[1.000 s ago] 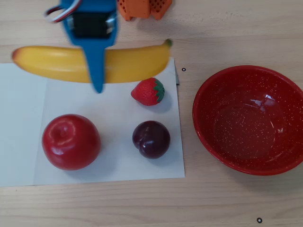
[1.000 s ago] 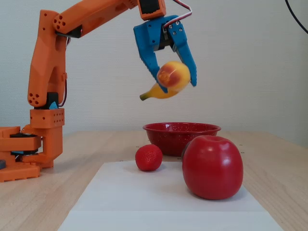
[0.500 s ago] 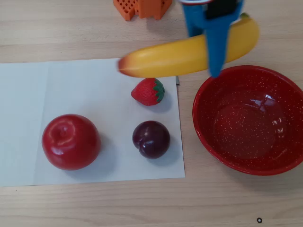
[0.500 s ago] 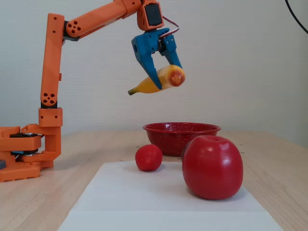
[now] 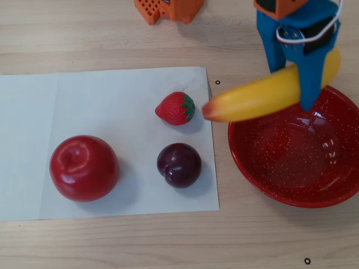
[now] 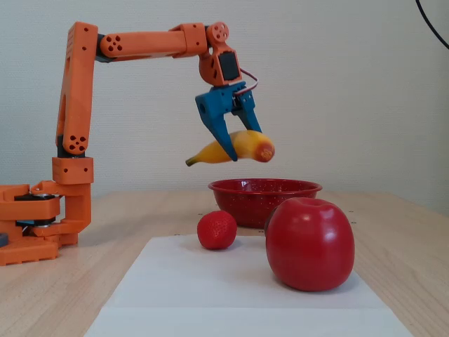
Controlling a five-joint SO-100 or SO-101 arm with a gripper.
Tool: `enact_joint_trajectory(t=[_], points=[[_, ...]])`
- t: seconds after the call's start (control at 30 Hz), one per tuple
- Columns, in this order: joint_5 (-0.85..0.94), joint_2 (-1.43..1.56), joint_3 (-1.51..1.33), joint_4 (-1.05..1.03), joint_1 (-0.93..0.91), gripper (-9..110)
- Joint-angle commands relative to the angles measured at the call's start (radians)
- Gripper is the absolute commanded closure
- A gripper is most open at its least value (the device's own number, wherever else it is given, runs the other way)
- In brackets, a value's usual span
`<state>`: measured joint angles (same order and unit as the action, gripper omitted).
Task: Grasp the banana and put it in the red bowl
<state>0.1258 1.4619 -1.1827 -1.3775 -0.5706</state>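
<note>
My blue gripper is shut on the yellow banana and holds it in the air. In the overhead view the banana lies across the upper left rim of the red speckled bowl, its orange-tinged end sticking out left past the rim. In the fixed view the gripper holds the banana well above the red bowl, its stem end pointing left and slightly down.
A white paper sheet holds a red apple, a strawberry and a dark plum, left of the bowl. The orange arm base stands at the fixed view's left.
</note>
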Motion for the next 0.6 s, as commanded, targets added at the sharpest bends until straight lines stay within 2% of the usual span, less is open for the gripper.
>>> enact_joint_trajectory(t=[0.0,0.1,0.27,0.33,0.57], points=[[-0.028,0.058,0.038,0.086,-0.034,101],[-0.075,0.041,-0.005,0.158,-0.049,98],[-0.072,0.031,-0.08,0.242,-0.052,75],[-0.083,0.031,-0.098,0.267,-0.051,71],[-0.104,0.034,-0.097,0.288,-0.038,66]])
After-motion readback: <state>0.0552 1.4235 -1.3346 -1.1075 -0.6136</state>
